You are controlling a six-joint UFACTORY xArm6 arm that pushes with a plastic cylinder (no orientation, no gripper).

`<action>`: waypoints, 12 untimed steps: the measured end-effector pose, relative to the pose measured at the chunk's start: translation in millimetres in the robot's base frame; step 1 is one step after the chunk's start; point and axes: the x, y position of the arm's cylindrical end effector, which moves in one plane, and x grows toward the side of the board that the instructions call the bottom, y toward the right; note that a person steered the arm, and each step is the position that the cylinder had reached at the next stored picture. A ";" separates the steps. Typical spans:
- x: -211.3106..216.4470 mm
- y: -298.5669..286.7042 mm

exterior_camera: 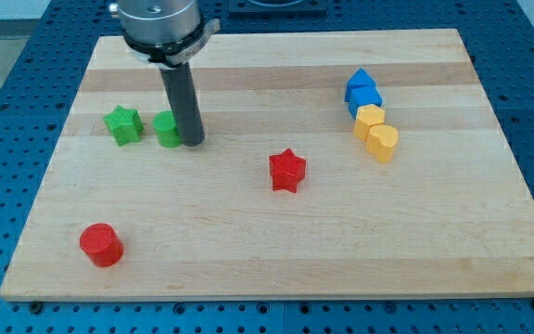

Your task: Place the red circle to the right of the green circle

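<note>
The red circle (101, 244) lies near the board's bottom left corner. The green circle (166, 129) sits in the upper left part of the board, partly hidden by the rod. My tip (192, 142) rests on the board right against the green circle's right side. The red circle is far below and to the left of my tip.
A green star (123, 124) lies just left of the green circle. A red star (287, 170) sits near the middle. At the upper right, two blue blocks (362, 92) and two yellow blocks (376, 132) form a touching column. The wooden board (276, 260) lies on a blue pegboard.
</note>
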 end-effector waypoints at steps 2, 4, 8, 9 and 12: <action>4.0 -14.5; 46.8 -36.9; 177.6 -110.2; 188.7 -102.6; 146.4 -63.1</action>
